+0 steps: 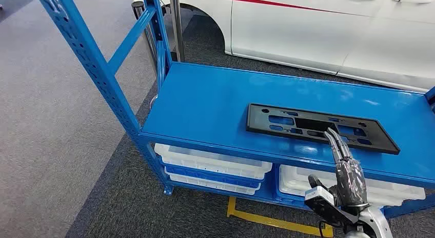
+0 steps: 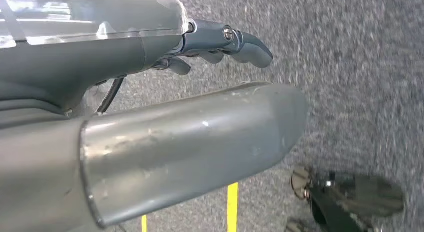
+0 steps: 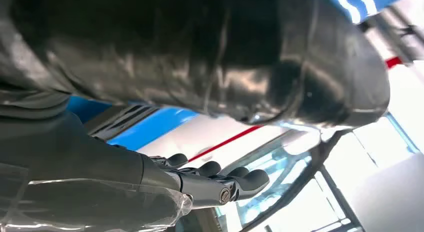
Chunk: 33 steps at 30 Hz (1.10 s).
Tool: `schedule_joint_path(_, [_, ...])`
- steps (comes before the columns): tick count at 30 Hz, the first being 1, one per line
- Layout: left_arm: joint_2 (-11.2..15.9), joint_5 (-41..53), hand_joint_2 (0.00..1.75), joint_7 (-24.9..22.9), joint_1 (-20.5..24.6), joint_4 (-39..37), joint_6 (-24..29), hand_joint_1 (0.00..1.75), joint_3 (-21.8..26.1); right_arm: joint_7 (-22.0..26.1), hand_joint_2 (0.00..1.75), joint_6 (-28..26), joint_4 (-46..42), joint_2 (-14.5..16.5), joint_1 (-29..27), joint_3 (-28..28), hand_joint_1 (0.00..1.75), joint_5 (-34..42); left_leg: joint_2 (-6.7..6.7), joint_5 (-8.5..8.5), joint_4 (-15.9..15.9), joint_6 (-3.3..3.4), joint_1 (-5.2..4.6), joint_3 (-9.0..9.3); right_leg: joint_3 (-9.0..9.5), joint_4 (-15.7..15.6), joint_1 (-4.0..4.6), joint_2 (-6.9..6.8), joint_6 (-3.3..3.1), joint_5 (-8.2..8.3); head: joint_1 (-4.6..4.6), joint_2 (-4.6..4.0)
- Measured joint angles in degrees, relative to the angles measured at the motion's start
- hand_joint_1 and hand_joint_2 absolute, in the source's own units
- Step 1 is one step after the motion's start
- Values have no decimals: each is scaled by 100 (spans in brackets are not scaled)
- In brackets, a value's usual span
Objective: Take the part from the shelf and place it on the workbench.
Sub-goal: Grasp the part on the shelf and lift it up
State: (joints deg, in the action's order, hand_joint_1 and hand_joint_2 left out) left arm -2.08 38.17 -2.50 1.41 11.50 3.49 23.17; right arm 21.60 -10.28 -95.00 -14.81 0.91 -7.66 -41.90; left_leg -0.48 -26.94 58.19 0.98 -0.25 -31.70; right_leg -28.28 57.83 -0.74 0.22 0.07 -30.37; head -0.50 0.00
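Observation:
The part (image 1: pixel 313 126) is a flat black rectangular plate with several cut-outs, lying on the blue shelf top (image 1: pixel 215 99) toward its right front. My right hand (image 1: pixel 346 171) reaches up from below with its fingers (image 1: pixel 336 140) stretched straight, their tips over the plate's near edge; I cannot tell if they touch it. In the right wrist view the right hand (image 3: pixel 200 177) holds nothing between thumb and fingers. My left hand (image 2: pixel 200 117) hangs over grey carpet with its fingers (image 2: pixel 240 42) loosely bent and apart from the thumb, holding nothing.
White plastic bins (image 1: pixel 213 163) sit on the lower shelf level under the top. A blue upright post (image 1: pixel 92 63) rises at the shelf's left end. A white car (image 1: pixel 328 27) stands close behind the shelf. Yellow floor tape (image 1: pixel 272 220) runs below the shelf front.

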Motion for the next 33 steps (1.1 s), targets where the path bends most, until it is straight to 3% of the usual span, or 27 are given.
schedule_joint_path(1, [-9, 16, 0, -1, 1, 0, -7, 0, -3, -44, 116, 5, 66, -21, 73, -2, 0, -53, 0, 1, 0, 1, 0, 0, 0, 0, 0, 0, 2, 1, 0, 0])
schedule_joint_path(2, [-16, 35, 0, -1, 2, 0, -16, 0, -7, -86, 131, 10, 143, -44, 153, -7, 0, -109, 0, 2, 1, 2, -1, 0, 0, 0, -1, 0, 4, 3, 0, 0])
schedule_joint_path(3, [-29, 68, 0, -2, 5, 0, -31, 0, -15, -164, 175, 20, 289, -87, 308, -19, 0, -206, 0, 3, 2, 4, -2, 0, 0, 0, -1, 0, 8, 5, 0, 0])
schedule_joint_path(12, [-37, 336, 0, 5, 84, 0, -209, 0, -55, -723, 175, -27, 1929, -276, 1822, -291, 0, -1010, 0, 11, 4, 13, -5, -1, -1, 1, -3, 1, 16, 12, 0, 0])
schedule_joint_path(18, [-35, 439, 0, -32, 194, 0, -262, 0, -71, -830, 175, -177, 3201, -283, 2815, -477, 0, -1184, -8, 15, 6, 18, -4, -1, 0, 1, -3, -7, 16, 12, 0, 0])
schedule_joint_path(33, [-44, 453, 0, -38, 187, 0, -231, 0, -79, -835, 175, -255, 4002, -292, 3139, -578, 0, -1190, -9, 14, 6, 19, -5, -7, -4, 0, -3, -7, 17, 12, 0, 0])
